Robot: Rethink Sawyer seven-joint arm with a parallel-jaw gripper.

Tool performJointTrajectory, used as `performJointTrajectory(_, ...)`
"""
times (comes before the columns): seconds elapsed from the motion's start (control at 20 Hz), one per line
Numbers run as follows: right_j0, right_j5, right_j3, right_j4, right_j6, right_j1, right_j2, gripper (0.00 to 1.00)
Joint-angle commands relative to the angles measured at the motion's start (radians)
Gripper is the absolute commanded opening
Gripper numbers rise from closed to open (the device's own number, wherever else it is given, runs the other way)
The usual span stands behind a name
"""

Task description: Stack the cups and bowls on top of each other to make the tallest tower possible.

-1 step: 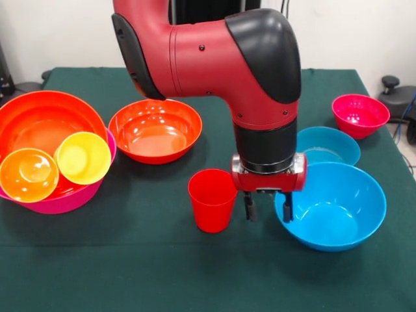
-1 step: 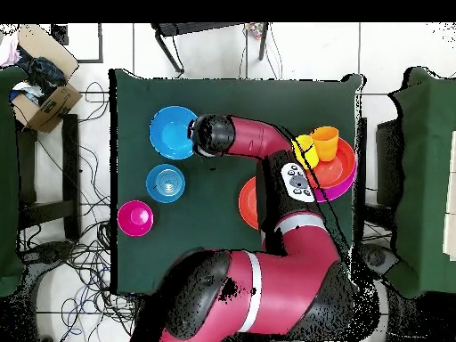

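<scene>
Hovering low over the worktop (image 1: 130,273), our tool (image 1: 268,212) hangs with fingers apart and empty, between the red cup (image 1: 212,199) and the big blue bowl (image 1: 335,207). No tower stands yet; yellow and orange cups lie in nested bowls (image 1: 39,123) well to one side. We judge a careless descent could clip the bowl's rim or topple the cup. No readable writing shows.

A robotics lab is showing here. A green cloth (image 2: 232,98) is covering the surface, which is standing on a pale tiled floor (image 2: 107,49). Loose cables (image 2: 85,267) are trailing across that floor at one side, and a cardboard box (image 2: 40,89) of odds and ends is sitting in a corner beyond the surface.
</scene>
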Motion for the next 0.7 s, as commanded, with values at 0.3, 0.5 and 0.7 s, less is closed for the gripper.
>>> performJointTrajectory(0.3,-0.025,0.020,0.048,-0.011,-0.045,0.019,0.122,1.00)
performJointTrajectory(0.5,-0.030,0.027,0.058,-0.010,-0.040,0.025,0.131,1.00)
performJointTrajectory(0.7,-0.035,0.016,0.075,-0.007,-0.022,0.030,0.141,1.00)
